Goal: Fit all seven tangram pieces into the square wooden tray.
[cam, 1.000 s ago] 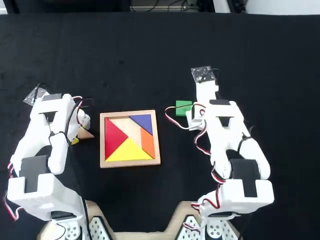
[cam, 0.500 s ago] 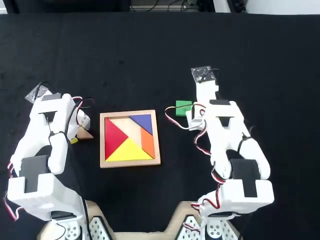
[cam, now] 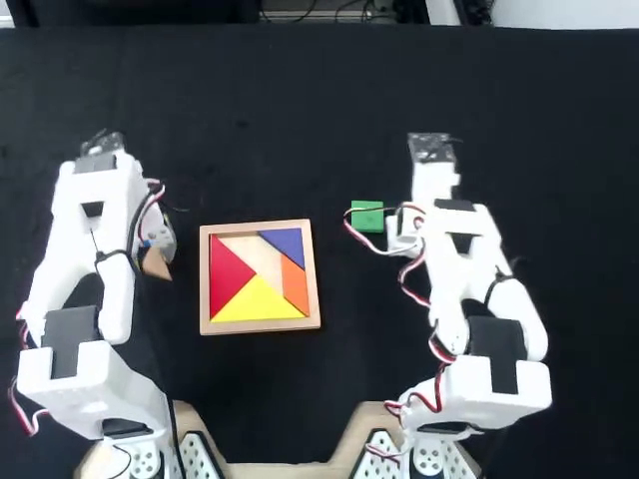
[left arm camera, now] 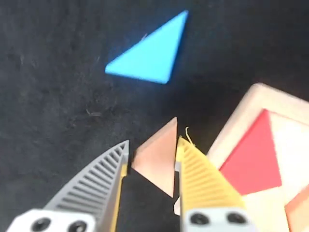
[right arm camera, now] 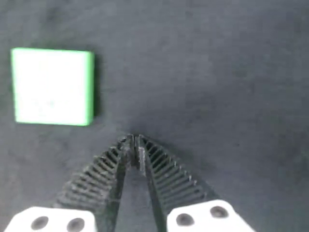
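The table cover (cam: 300, 90) is black matt cloth flecked with lint. The tray (cam: 260, 324) is pale, smooth wood. The tan triangle (left arm camera: 157, 159) looks like bare matt wood. The blue triangle (left arm camera: 149, 53) and green square (right arm camera: 50, 87) carry flat, even paint. The left gripper (left arm camera: 153, 141) and right gripper (right arm camera: 133, 140) have ribbed plastic fingers, and the arm shells (cam: 85, 249) are smooth white plastic.

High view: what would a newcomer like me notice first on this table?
The square wooden tray mid-table, partly filled with bright pieces, stands out against the black cloth. On its left, the left gripper clamps a tan triangle; on its right lies a green square.
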